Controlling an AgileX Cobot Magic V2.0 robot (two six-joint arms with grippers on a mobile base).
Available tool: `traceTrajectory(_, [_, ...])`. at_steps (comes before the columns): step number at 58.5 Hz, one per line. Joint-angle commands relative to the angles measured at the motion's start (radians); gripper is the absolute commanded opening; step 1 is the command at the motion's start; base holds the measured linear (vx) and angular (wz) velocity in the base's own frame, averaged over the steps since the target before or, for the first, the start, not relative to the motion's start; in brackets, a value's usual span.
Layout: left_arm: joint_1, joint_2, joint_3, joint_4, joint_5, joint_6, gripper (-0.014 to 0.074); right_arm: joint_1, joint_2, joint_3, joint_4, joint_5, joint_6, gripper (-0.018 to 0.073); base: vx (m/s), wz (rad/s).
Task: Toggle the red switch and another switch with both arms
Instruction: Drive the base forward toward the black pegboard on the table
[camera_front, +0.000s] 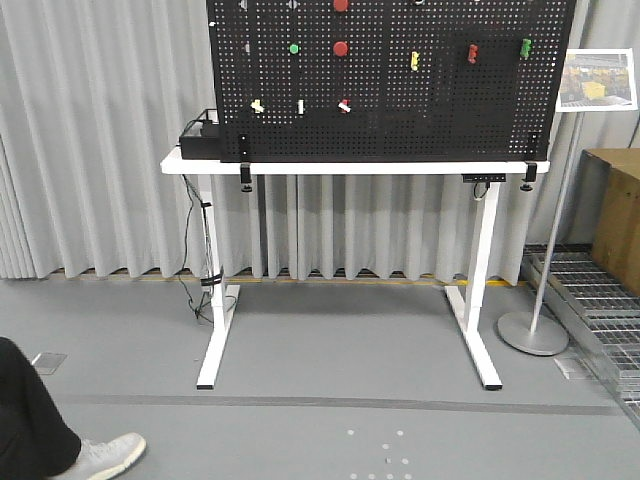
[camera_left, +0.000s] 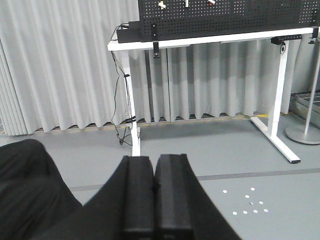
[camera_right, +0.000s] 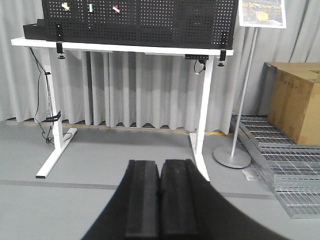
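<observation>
Across the grey floor, well apart from both arms, the white counter (camera_front: 400, 167) carries an upright black pegboard (camera_front: 430, 115), and the task's switches sit in that board's lowest row, towards its left side. Nearer the cameras, the left end effector (camera_left: 154, 162) is clenched, its two black pads pressed flat together with nothing between them. The right end effector (camera_right: 160, 165) is clenched and empty in the same way. On the board, the red switch (camera_front: 344, 105) is a small toggle with a white-tipped lever, set below the much larger round red buttons (camera_front: 341, 48). The pale yellow toggle (camera_front: 257, 105) lies further left in the same row, and a white toggle (camera_front: 300, 106) stands between the two. Both task switches look light, hard and firmly fixed to the panel, so they probably call for a push, not a grasp. The lever likely resists stiffly and then snaps over. The best contact point seems to be the free tip of each lever, met squarely with the closed pad ends. A glancing touch could slip off so small a part or nudge the white toggle. The levers' present positions are too small to read.
</observation>
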Motion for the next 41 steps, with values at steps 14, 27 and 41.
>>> traceTrajectory(14, [0.002,-0.019,0.02,-0.002,-0.075,-0.005,0.0003,-0.004,-0.01,0.005,-0.008,-0.084,0.0,-0.0006,0.0,0.0])
traceTrajectory(27, [0.002,-0.019,0.02,-0.002,-0.075,-0.005,0.0003,-0.004,-0.01,0.005,-0.008,-0.084,0.0,-0.0006,0.0,0.0])
traceTrajectory(41, [0.002,-0.019,0.02,-0.002,-0.075,-0.005,0.0003,-0.004,-0.01,0.005,-0.008,-0.084,0.0,-0.0006,0.0,0.0])
